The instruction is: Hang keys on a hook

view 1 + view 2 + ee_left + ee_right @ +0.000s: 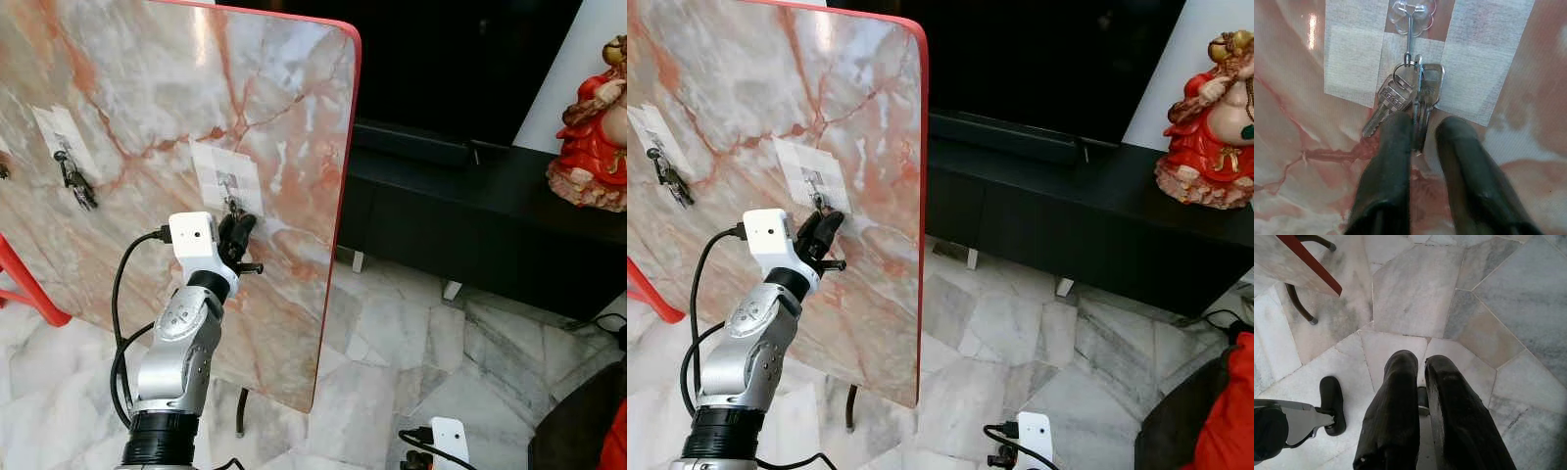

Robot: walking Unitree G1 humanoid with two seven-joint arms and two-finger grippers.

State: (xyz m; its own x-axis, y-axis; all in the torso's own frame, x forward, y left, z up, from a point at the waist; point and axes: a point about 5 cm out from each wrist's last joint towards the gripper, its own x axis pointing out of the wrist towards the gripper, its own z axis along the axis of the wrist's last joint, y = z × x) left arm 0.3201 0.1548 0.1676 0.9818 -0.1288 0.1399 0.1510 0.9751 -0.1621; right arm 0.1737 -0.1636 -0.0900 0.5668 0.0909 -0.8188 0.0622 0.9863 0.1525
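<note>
A bunch of silver keys hangs by its ring from a clear stick-on hook taped to the upright marble-patterned board. My left gripper is raised to the board just under the hook. It is open a little, with one key blade in the gap between its fingers. In the head views the left gripper points up at the board. My right gripper hangs low over the floor, fingers together and holding nothing.
Another hook with dark keys is on the board's left part. A black low cabinet with a red figurine stands to the right. A red frame sits at the left, on a marble tile floor.
</note>
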